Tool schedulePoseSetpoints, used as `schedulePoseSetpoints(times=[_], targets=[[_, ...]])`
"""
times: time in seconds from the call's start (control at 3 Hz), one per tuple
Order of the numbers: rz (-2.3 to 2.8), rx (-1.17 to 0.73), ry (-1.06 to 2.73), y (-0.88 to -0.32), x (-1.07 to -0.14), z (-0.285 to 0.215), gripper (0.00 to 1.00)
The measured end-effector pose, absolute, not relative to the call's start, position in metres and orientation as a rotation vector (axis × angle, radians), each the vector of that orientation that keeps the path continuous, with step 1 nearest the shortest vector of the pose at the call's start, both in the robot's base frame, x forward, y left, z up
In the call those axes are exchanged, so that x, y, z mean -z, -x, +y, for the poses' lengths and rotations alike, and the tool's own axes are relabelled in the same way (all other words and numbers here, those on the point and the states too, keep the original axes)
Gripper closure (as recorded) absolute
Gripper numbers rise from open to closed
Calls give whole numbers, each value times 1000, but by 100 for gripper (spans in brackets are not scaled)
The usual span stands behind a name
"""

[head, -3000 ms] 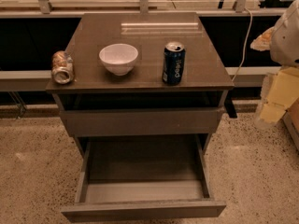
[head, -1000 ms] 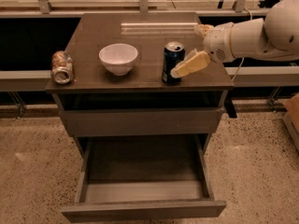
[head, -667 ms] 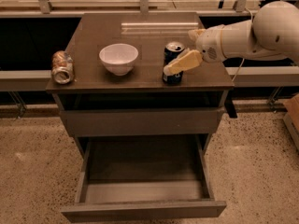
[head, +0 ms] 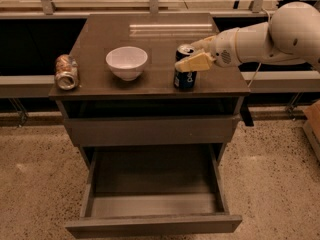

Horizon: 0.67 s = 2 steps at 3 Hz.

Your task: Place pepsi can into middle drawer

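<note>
At right centre of the frame, the gripper (head: pixel 186 55) is closing around the upright pepsi can (head: pixel 184 79) on the table (head: pixel 100 39), one finger crossing its front.

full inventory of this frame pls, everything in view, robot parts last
pepsi can: 1, dark blue, upright on the cabinet top, right of the bowl
bowl: 1, white, on the cabinet top, left of centre
dented can: 1, brownish-tan, on its side at the top's left edge
cabinet: 1, grey-brown, centre of view
upper drawer front: 1, grey-brown, shut, just under the top
middle drawer: 1, grey-brown with grey floor, pulled open below the shut front
floor: 1, speckled beige, around the cabinet
arm: 1, white, reaching in from the right
gripper: 1, cream, at the pepsi can's upper half
</note>
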<state>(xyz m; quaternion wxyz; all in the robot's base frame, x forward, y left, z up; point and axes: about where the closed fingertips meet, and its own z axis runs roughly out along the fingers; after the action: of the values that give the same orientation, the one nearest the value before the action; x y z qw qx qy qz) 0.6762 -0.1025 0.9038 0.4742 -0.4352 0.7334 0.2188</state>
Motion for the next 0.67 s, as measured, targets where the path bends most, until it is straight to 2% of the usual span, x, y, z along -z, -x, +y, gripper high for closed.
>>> schedulePoseSetpoints(times=[0.67], targets=[[1776, -542, 1169, -662, -918, -89, 86]])
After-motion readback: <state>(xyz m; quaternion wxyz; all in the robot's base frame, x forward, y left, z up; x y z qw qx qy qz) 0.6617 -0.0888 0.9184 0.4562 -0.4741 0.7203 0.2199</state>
